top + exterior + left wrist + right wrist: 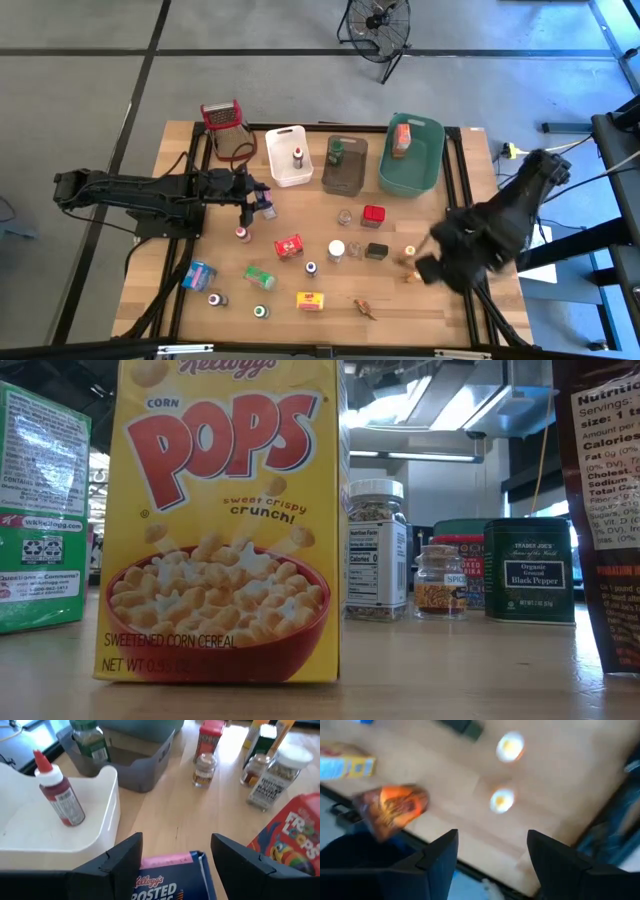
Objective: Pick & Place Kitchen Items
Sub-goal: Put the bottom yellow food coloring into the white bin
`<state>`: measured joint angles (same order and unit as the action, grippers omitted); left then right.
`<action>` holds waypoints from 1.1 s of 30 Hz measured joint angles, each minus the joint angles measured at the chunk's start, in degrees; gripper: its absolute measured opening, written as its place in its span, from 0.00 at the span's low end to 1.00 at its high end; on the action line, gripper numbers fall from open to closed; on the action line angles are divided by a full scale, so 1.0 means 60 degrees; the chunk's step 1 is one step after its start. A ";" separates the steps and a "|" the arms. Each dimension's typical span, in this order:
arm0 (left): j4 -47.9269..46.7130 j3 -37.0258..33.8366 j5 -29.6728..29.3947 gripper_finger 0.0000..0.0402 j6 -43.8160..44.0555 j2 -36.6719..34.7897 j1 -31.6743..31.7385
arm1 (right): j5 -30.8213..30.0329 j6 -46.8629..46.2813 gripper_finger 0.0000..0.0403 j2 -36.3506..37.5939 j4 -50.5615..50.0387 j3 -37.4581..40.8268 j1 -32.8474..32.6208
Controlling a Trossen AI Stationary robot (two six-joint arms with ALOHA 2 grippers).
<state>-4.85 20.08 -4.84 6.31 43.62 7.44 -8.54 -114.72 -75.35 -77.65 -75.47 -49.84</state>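
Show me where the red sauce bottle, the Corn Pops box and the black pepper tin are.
red sauce bottle (60, 800): left wrist view, on its label.
Corn Pops box (225, 520): low view, front face.
black pepper tin (530, 572): low view, on the front label.

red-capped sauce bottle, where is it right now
The red-capped sauce bottle stands upright inside the white tub at the table's far edge in the high view, between the grey mesh grater and the brown tub.
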 joint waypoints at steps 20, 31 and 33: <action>0.0566 0.0000 -0.0005 0.58 -0.0120 0.0000 -0.0004 | -0.1331 -0.2267 0.60 -0.4841 0.1181 0.0413 -0.2891; 0.0566 0.0000 -0.0007 0.58 0.1033 0.0000 -0.0004 | -0.2923 -0.2265 0.60 -0.6465 0.1290 0.0409 -0.3166; 0.0566 0.0000 -0.0004 0.58 0.1159 0.0000 -0.0004 | -0.2988 -0.2267 0.60 -0.6713 0.1269 0.0409 -0.3166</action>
<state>-1.45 20.08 -4.86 13.26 43.62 7.42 -26.47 -128.32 -115.63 -70.04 -73.01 -68.84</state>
